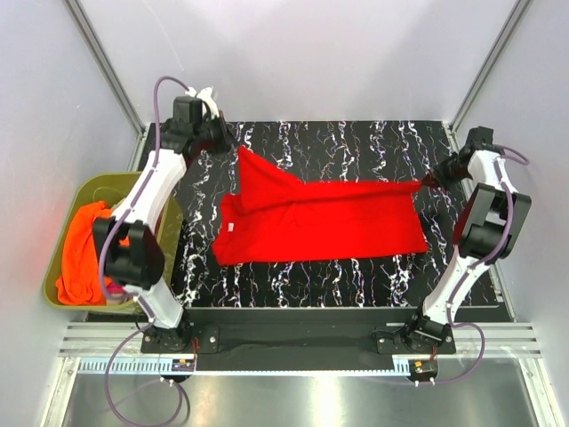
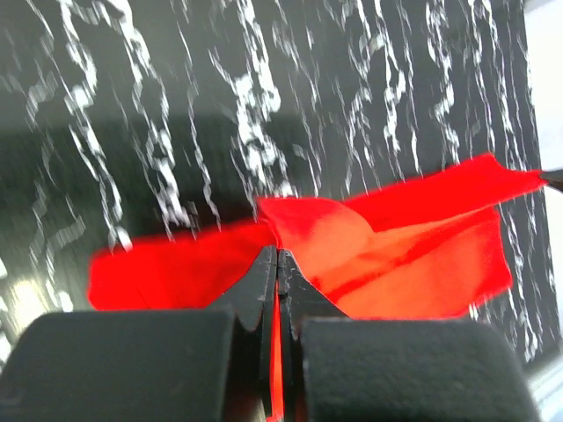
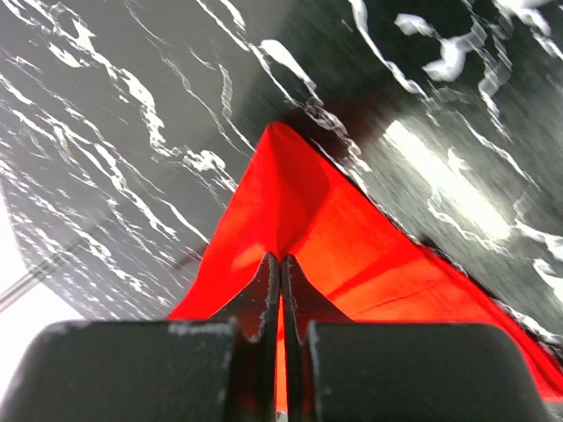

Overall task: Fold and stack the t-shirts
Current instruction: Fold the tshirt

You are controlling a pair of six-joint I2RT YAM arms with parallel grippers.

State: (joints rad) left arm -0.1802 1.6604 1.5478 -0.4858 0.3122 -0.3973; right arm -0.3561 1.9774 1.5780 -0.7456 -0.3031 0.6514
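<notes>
1. Overhead view only: a bright red soft-cloth t-shirt (image 1: 329, 227) lies across the middle of the black, white-veined marble tabletop (image 1: 356, 147). Its small white neck label (image 1: 233, 228) is at the left end. One corner is drawn toward the far left, another out to the right.
2. Left gripper (image 2: 277, 257): its own wrist view shows the fingers pressed together with red cloth pinched between them, a detail too small to read from overhead.
3. Right gripper (image 3: 281, 258): its wrist view shows the jaws clamped on a peaked red corner.
4. Only the overhead takes in the olive-green plastic tub (image 1: 93, 187) beside the table's left edge, with an orange cloth shirt (image 1: 84, 253) heaped inside.
5. Room: bare marble runs beyond the shirt's far edge and along its near edge. The right gripper sits near the table's right edge, the left near the far-left corner.
</notes>
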